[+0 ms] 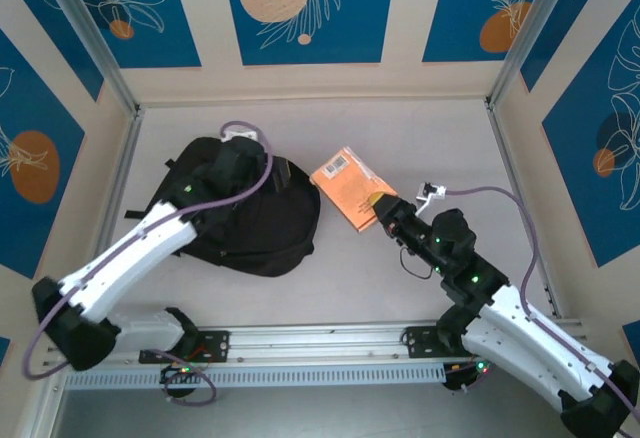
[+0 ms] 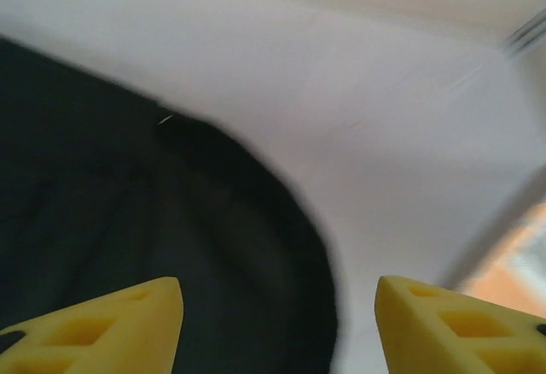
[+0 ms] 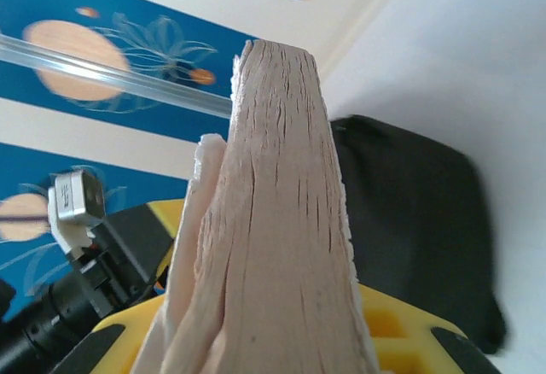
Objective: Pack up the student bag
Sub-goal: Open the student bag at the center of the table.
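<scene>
I'm looking at a pale grey bench (image 1: 400, 138) boxed in by cream walls (image 1: 400, 18) with blue panels, orange discs and leaf drawings, and aluminium posts (image 1: 88, 38) at the far corners. The student bag (image 1: 250, 223) lies left of centre on the bench, its upper part covered by my left arm. My left hand (image 2: 277, 327) hangs over it, yellow fingers (image 2: 119, 327) well apart with nothing between them; that view is blurred. My right hand (image 1: 381, 208) is clamped on the orange book (image 1: 345, 186), just right of the bag. On its wrist camera I see the book's page edge end-on, cover hidden.
</scene>
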You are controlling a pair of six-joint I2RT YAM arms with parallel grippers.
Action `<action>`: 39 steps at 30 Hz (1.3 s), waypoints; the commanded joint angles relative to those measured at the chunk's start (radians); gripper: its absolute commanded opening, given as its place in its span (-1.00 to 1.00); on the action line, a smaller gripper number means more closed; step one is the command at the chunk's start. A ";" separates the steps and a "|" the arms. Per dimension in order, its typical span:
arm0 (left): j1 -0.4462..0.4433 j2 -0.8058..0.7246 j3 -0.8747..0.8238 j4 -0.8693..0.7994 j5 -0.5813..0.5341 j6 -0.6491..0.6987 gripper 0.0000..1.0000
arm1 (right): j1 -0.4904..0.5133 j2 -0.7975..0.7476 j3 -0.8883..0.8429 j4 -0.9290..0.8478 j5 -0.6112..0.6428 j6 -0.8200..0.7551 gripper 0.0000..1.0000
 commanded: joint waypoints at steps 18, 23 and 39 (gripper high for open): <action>0.209 0.324 0.092 -0.277 -0.017 0.352 0.35 | -0.180 0.024 -0.004 -0.103 -0.373 -0.076 -1.00; 0.233 0.343 0.074 -0.257 0.004 0.339 0.22 | -0.180 0.057 0.002 -0.074 -0.395 -0.078 -1.00; 0.261 0.320 0.060 -0.238 0.023 0.313 -1.00 | -0.178 0.189 0.190 -0.123 -0.427 -0.187 -1.00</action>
